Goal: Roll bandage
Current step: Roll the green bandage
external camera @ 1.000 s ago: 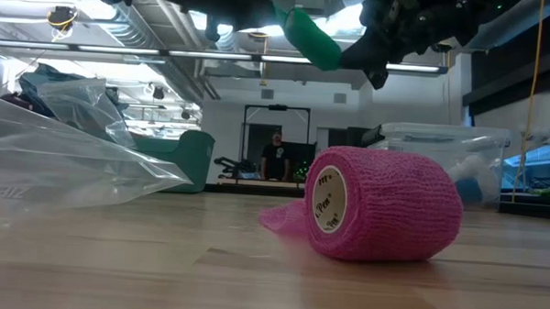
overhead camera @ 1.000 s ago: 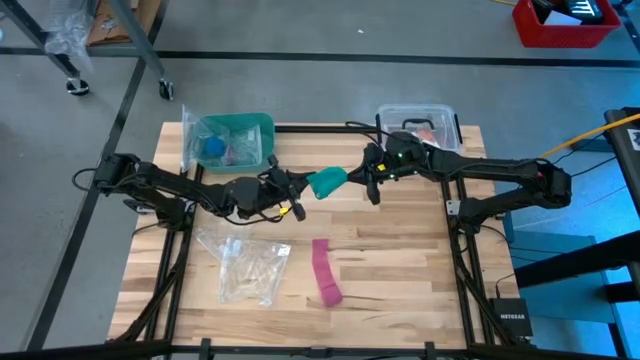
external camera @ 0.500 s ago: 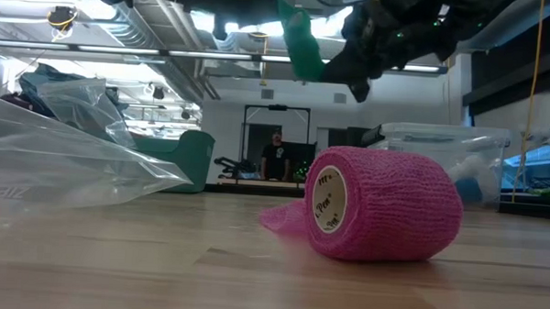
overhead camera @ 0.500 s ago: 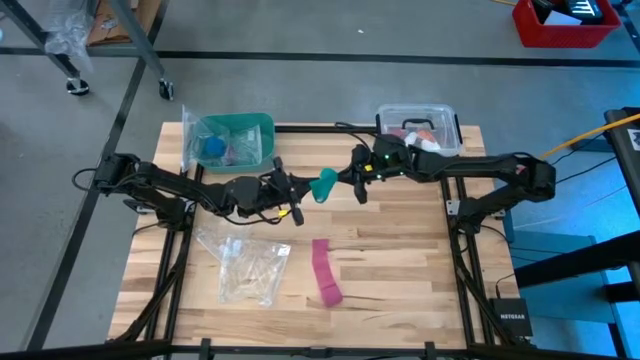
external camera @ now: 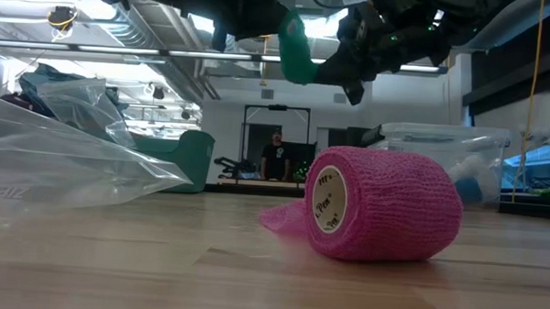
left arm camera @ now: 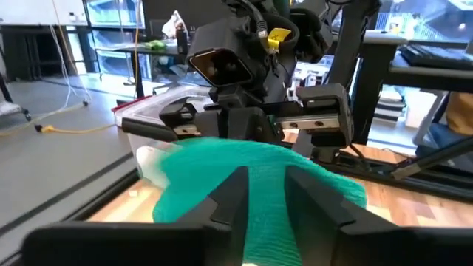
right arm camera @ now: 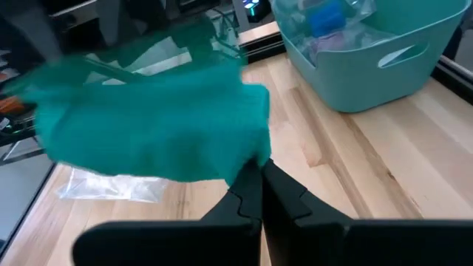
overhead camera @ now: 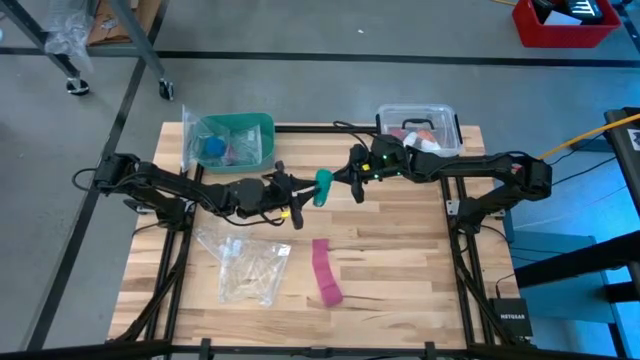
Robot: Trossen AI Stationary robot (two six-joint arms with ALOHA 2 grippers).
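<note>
The teal-green bandage (overhead camera: 322,186) hangs in the air above the middle of the table, between my two grippers. It also shows in the low view (external camera: 295,47), well above the wood. My left gripper (overhead camera: 303,190) is slightly open at it from the table's left. My right gripper (overhead camera: 349,181) is shut on it from the table's right. In the left wrist view the bandage (left arm camera: 259,174) is bunched in front of my left fingers, with my right gripper close behind it. A pink roll (external camera: 383,204) lies on the table nearer the front. My left gripper has its two fingers slightly apart at the bunched bandage (left arm camera: 264,198), coming roughly level from the table's left. The cloth is lifted clear of the table and bulges out beyond the fingertips. My right gripper pinches one edge of the bandage (right arm camera: 251,157) between its shut fingertips, coming roughly level from the table's right. The rest of the cloth (right arm camera: 148,125) spreads out beyond the fingers, slack and clear of the table.
A teal bin (overhead camera: 235,140) stands at the far left and a clear plastic box (overhead camera: 420,125) at the far right. A clear plastic bag (overhead camera: 250,265) lies front left. The pink strip and its roll (overhead camera: 325,270) lie front centre. A person (external camera: 277,155) stands in the room beyond.
My right gripper has gone toward the table's left, closer to my left gripper, still shut on the bandage. The bandage between the grippers has drawn together from a wider piece into a narrow bunch and stays clear of the table.
</note>
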